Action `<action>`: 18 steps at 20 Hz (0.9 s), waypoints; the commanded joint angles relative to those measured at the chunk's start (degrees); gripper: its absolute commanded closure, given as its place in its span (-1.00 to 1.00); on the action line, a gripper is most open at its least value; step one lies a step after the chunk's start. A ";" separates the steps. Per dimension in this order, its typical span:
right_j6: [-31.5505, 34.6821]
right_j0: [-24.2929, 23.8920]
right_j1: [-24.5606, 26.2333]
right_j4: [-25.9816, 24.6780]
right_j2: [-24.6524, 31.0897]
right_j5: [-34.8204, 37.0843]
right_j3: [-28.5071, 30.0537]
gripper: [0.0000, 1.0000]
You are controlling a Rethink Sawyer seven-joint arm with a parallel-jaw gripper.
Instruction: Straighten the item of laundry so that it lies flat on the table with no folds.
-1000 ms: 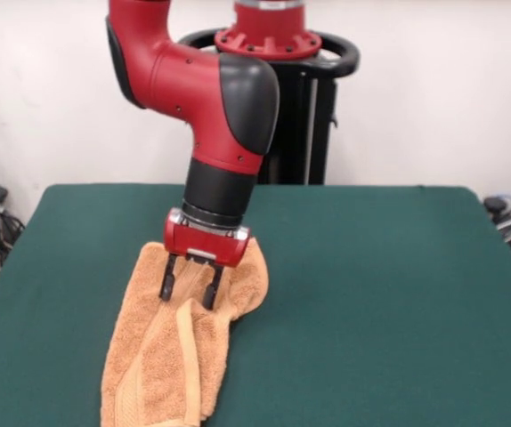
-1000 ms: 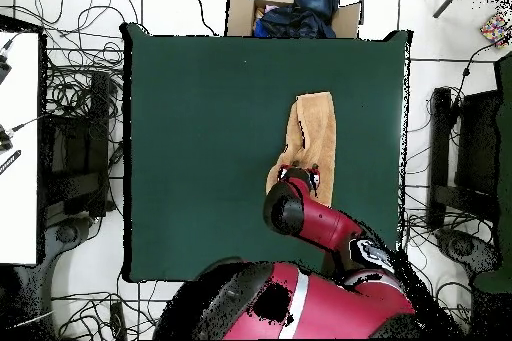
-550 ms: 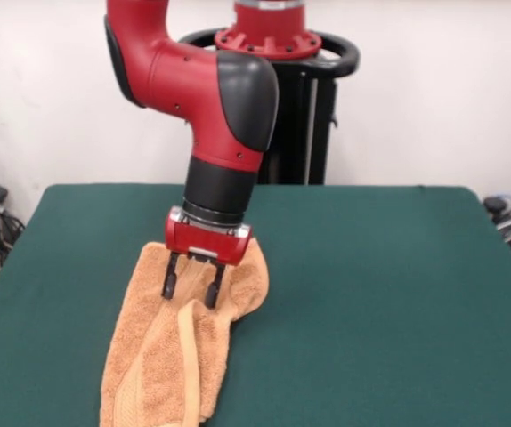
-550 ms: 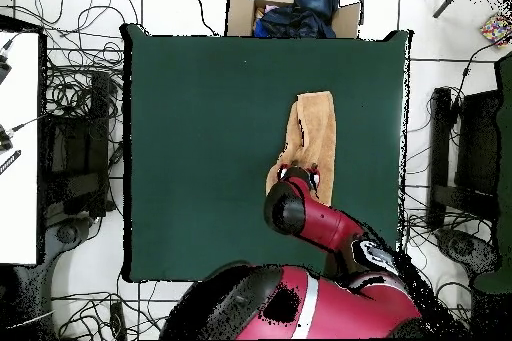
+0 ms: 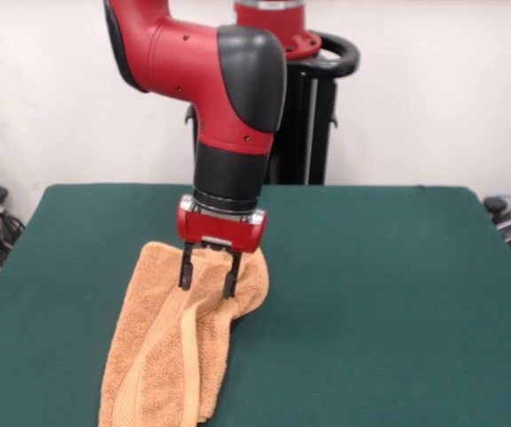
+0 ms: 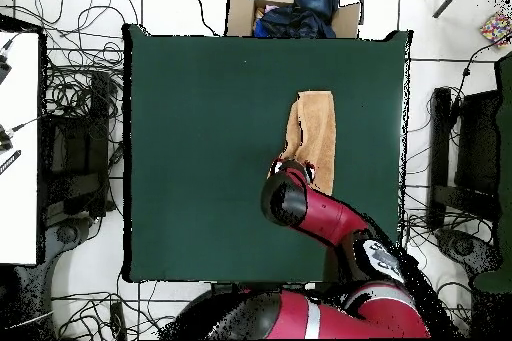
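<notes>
Towel [image 5: 171,347] lies bunched lengthwise on the green worktop [image 5: 389,302], and in the front view we see it reach the near edge, where its lower end is cut off. From overhead the arm covers the end nearest the robot. We cannot find the tag, and the long ridge down the middle hides how the layers overlap. The claw [image 5: 208,277] stands with its fingers apart, tips at the towel's far end. Compared with a second ago, we see it shifted slightly and raised.
</notes>
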 commanded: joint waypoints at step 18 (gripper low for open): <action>15.08 7.83 13.05 12.95 -1.38 -8.18 -9.66 -1.00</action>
